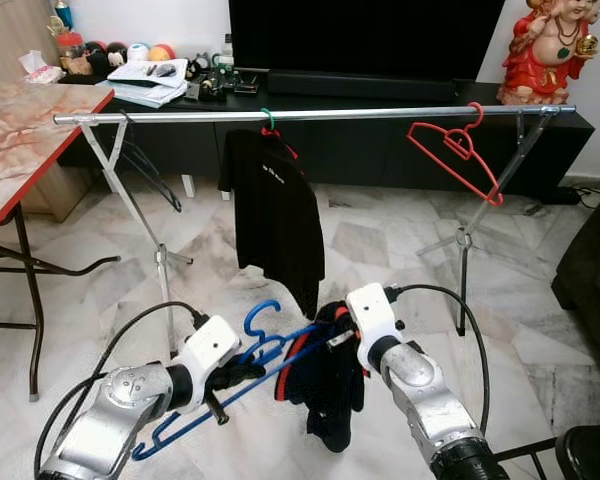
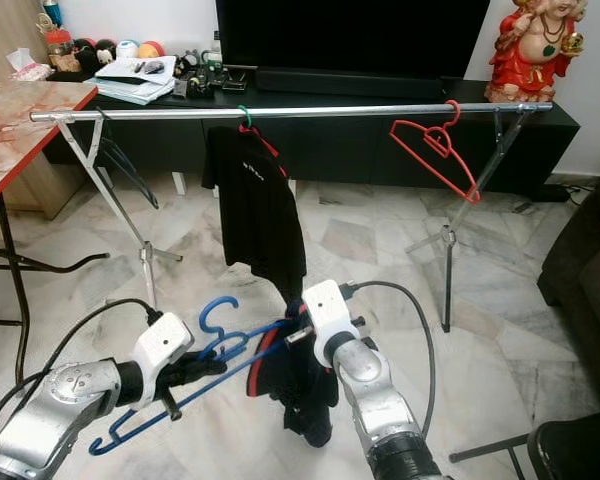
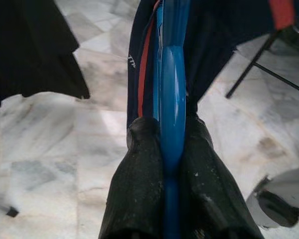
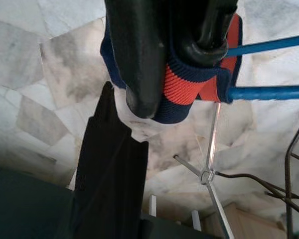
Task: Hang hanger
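Two silver metallic forearms are seen, each ending in a white boxy wrist housing. The left gripper (image 1: 223, 385) and right gripper (image 4: 182, 69) are each fitted with two long black fingers (image 3: 139, 199), matte and slightly scuffed. A black cable is looped from each wrist housing back along the arm.

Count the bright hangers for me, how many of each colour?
Blue: 1, the blue hanger in the left gripper, carrying the navy garment the right gripper pinches.
Red: 1, the red hanger, bare on the rail.
Green-hooked: 1, the green-hooked hanger under the black shirt.
Total: 3
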